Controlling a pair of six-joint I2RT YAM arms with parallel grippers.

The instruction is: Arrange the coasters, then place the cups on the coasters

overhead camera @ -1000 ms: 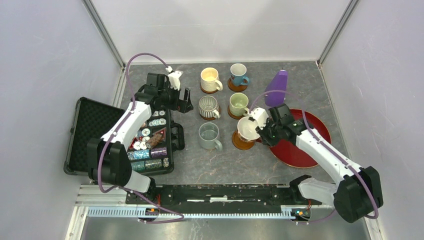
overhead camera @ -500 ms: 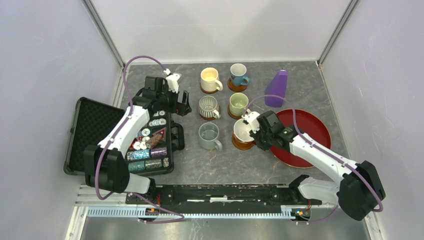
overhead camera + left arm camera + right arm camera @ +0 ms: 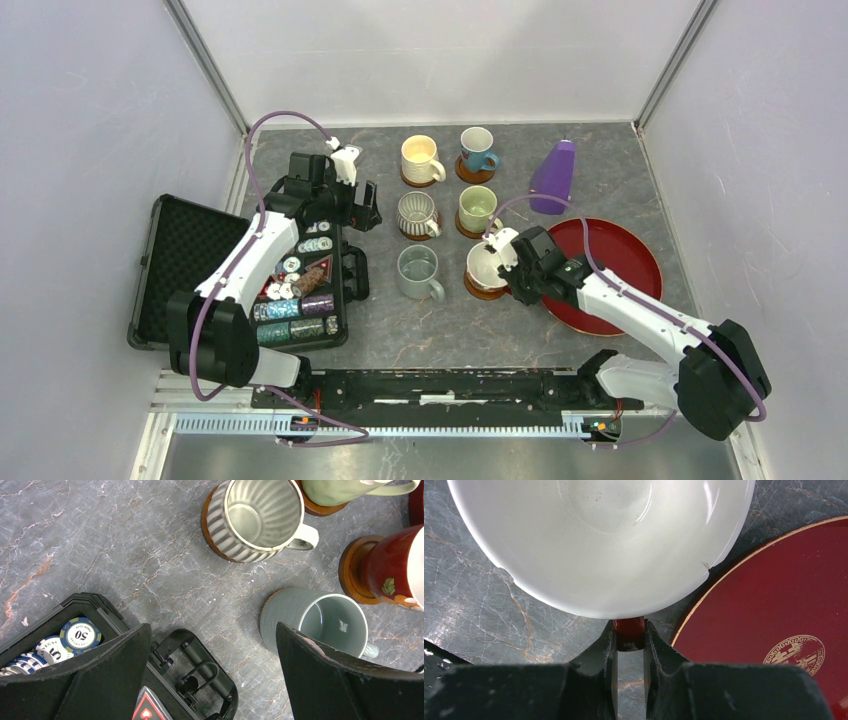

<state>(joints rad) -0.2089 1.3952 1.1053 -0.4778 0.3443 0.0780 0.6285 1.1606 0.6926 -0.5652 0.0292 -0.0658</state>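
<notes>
Grey marbled tabletop (image 3: 440, 330) fills a white-walled booth, and both arms reach in from its near edge. We count 6 mugs (image 3: 417, 213) in 2 columns of 3 at mid-table, each on one of the brown coasters (image 3: 411, 181).

In the far row the cream mug (image 3: 420, 156) is on the left and the blue mug (image 3: 477, 148) on the right. In the middle row the striped mug (image 3: 255, 517) is on the left and the green mug (image 3: 476, 207) on the right. In the near row the grey-blue mug (image 3: 327, 622) is on the left and the red-handled mug (image 3: 485, 263) on the right, over an orange coaster (image 3: 351, 575). We cannot tell whether its base rests fully on that coaster.

Our right gripper (image 3: 629, 635) is pinched on that mug's red handle (image 3: 629, 626). Its fingers (image 3: 606, 650) press the handle from both sides just below the white rim.

Our left gripper (image 3: 210, 630) hangs left of the striped mug, by the far right corner of a black case (image 3: 180, 260). Its jaws are spread wide above bare stone and the case's edge. Poker chips (image 3: 80, 635) lie in the case.

A red tray (image 3: 630, 255) sits just right of the red-handled mug, partly under the right arm. A purple cone (image 3: 553, 172) stands just beyond the tray's far edge.
</notes>
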